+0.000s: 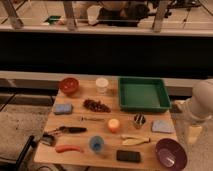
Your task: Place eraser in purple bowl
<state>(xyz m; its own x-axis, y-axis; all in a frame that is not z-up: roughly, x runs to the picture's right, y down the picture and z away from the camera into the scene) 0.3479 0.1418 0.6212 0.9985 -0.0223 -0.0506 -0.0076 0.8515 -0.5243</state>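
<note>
The eraser [128, 156] is a small flat black block lying at the front edge of the wooden table [80, 157], right of centre. The purple bowl [170, 153] stands upright on the front right corner, a short gap to the right of the eraser, and looks empty. My white arm [200, 106] stands at the right edge of the view, beside the table's right side and above the bowl's corner. My gripper shows at the right edge of this view; it holds nothing that I can see.
A green tray [143, 93] sits at the back right. Also on the table are a red-orange bowl [69, 85], a white cup [102, 84], two blue-grey sponges [63, 108] [162, 126], an orange [114, 125], a blue cup [96, 144] and a black-handled tool [70, 130].
</note>
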